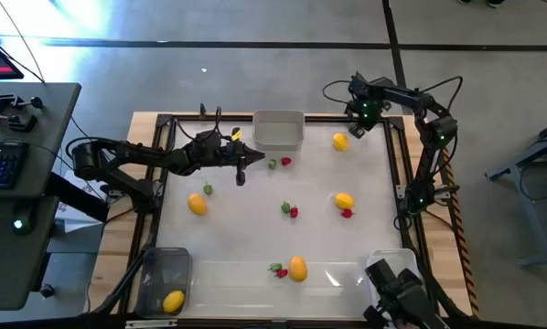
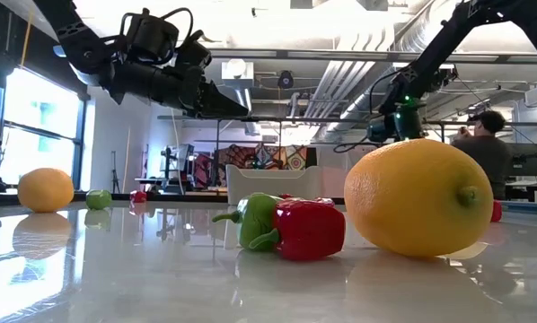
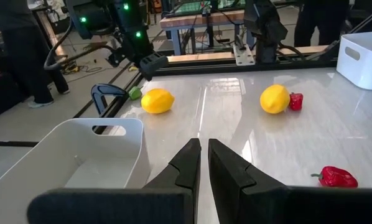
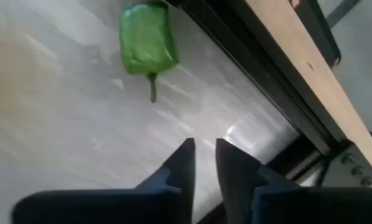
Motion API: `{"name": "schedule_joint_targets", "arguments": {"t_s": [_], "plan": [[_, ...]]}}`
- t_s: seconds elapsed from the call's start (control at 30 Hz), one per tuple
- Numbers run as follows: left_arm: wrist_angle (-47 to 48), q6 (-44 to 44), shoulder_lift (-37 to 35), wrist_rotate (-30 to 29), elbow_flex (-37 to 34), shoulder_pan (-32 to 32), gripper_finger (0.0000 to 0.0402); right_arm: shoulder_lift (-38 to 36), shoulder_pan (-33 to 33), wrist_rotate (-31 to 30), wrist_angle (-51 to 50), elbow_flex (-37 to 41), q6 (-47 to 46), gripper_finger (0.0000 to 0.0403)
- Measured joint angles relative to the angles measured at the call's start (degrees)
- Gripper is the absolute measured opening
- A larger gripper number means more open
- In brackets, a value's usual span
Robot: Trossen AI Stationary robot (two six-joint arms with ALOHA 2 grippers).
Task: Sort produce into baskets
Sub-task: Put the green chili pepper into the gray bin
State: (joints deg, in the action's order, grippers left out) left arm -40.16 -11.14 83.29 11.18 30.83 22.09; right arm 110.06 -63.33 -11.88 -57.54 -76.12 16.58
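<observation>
A robotics lab: exposed ceiling ducts (image 2: pixel 340 76), workbenches (image 3: pixel 236 25), concrete floor (image 1: pixel 255 73).

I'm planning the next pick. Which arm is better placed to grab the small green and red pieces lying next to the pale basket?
Left. The left gripper hovers close beside the green piece and red piece. The right gripper is at the table's edge, beyond a lemon.

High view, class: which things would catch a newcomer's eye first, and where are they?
Yellow lemons and small red and green pieces lie scattered over the white table. The left end effector hangs beside the pale grey basket at the far edge. The dark-tinted basket, near left, holds one lemon.
</observation>
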Motion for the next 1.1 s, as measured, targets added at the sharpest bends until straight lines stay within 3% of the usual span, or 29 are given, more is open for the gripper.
{"name": "schedule_joint_targets", "arguments": {"t_s": [0.17,0.33,0.77,1.1], "plan": [[0.00,0.00,0.00,0.00,0.00,0.00,0.0019,0.00,0.02,6.30,0.87,0.00,0.37,0.0109],[0.00,-0.02,0.00,0.00,0.00,0.01,0.0019,0.00,0.00,6.88,1.09,0.00,0.39,0.0136],[0.00,-0.04,0.00,0.00,0.00,0.02,0.0019,-0.01,-0.06,9.70,2.79,-0.28,1.92,0.0139],[-0.04,-0.52,0.00,0.00,0.00,0.00,0.0019,-0.02,-0.16,12.86,1.75,-4.86,1.31,0.0133]]}}
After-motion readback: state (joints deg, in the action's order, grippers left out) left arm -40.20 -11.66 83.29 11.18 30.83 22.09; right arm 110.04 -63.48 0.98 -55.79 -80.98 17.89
